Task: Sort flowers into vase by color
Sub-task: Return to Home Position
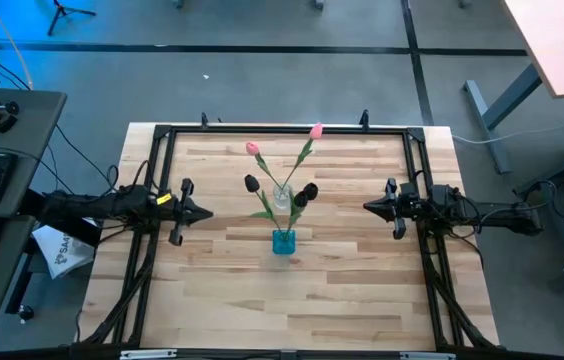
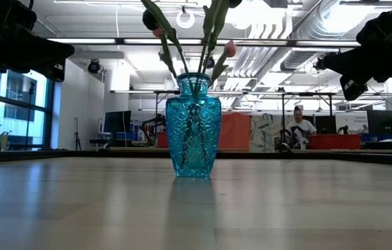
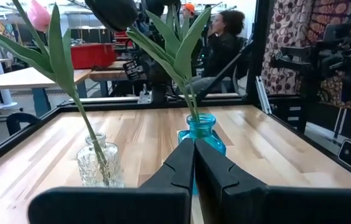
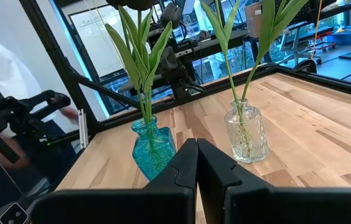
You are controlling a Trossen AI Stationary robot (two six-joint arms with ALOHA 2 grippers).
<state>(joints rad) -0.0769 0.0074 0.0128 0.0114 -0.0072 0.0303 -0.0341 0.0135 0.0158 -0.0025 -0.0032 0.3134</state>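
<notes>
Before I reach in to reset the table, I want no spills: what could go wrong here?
1. The pink tulips lean far out of the clear vase, so a bump to the table could tip it.
2. The blue vase stands close beside it; one falling may knock the other.
3. The left gripper and right gripper, both shut, point at the vases from either side; a forward move could strike them.

wooden table [image 1: 342, 290] | on it: blue vase [image 1: 283, 241], clear vase [image 1: 282, 198] | seemingly apart
</notes>
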